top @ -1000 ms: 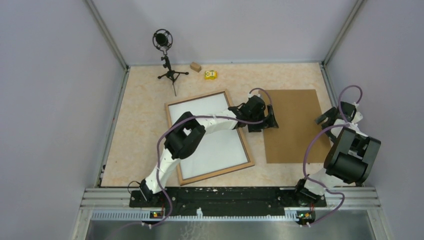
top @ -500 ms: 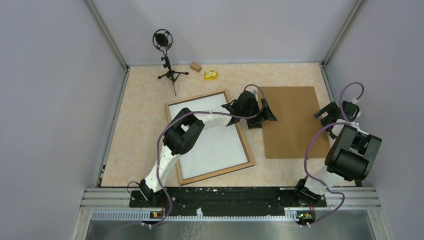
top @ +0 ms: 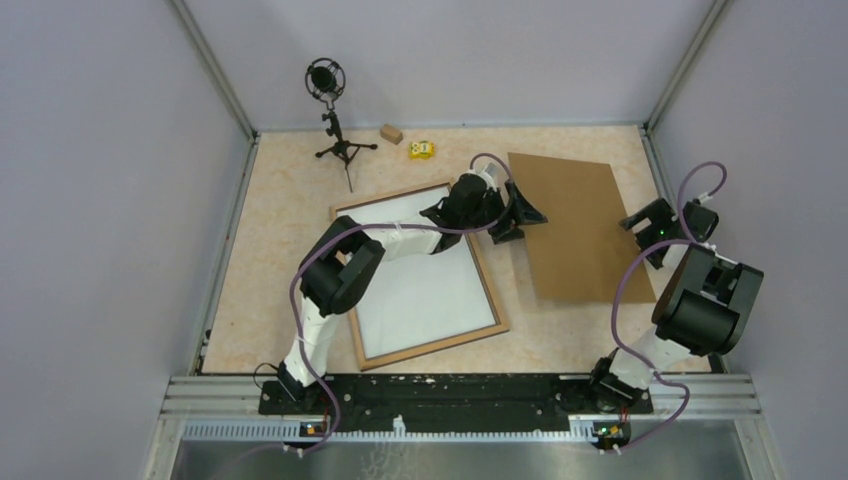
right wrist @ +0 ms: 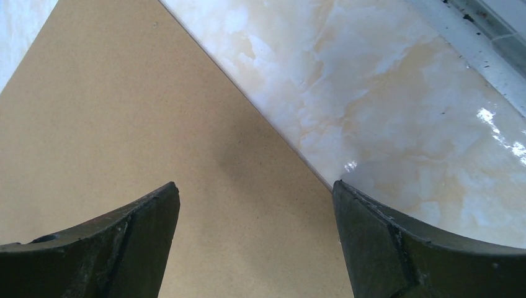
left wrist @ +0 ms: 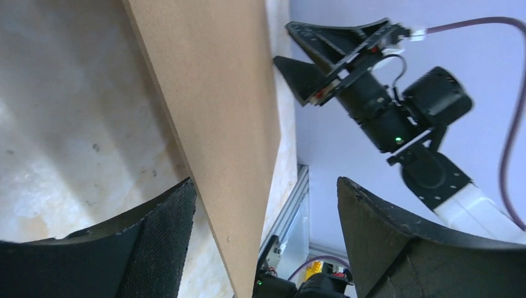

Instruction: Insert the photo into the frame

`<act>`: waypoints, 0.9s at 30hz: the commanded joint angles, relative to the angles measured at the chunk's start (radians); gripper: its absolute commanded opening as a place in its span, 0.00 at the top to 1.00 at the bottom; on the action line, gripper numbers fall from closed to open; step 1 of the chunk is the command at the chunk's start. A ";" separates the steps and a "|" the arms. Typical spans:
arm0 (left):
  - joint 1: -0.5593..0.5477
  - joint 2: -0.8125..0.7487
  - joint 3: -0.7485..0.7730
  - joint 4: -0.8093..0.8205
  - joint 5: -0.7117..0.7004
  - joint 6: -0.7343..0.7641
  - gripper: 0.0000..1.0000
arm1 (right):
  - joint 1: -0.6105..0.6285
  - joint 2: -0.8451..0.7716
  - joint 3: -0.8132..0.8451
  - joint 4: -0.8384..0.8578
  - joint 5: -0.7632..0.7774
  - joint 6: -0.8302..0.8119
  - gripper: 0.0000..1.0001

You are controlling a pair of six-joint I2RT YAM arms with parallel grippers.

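Observation:
The frame [top: 492,290], light wood rim up, lies flat left of centre with a white panel [top: 420,290] filling it. The photo is out of view. A plain brown backing board [top: 580,225] lies to the frame's right, skewed, its left edge lifted. My left gripper [top: 518,212] is open at that left edge. In the left wrist view the board [left wrist: 217,93] runs between the wide jaws of the left gripper [left wrist: 265,183], beside the left pad [left wrist: 164,236]. My right gripper [top: 641,232] is open over the board's right edge. The right wrist view shows the board [right wrist: 124,124] under the right gripper [right wrist: 254,186].
A microphone on a tripod [top: 338,150], a small wooden block [top: 391,133] and a yellow item [top: 421,149] stand along the back wall. Grey walls close in both sides. A metal rail [top: 450,392] carries the arm bases in front.
My left gripper has moved back and up, and the board's left edge went with it, so the board now sits skewed. The right gripper has shifted slightly towards the back.

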 commanded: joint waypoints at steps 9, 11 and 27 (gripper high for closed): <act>-0.002 -0.060 -0.041 0.241 -0.011 -0.084 0.30 | 0.008 0.060 -0.051 -0.058 -0.120 0.041 0.10; -0.003 -0.050 -0.040 0.251 -0.014 -0.090 0.38 | 0.008 0.061 -0.052 -0.056 -0.123 0.041 0.11; -0.018 0.056 0.086 0.195 -0.032 -0.085 0.67 | 0.015 0.077 -0.049 -0.040 -0.146 0.044 0.11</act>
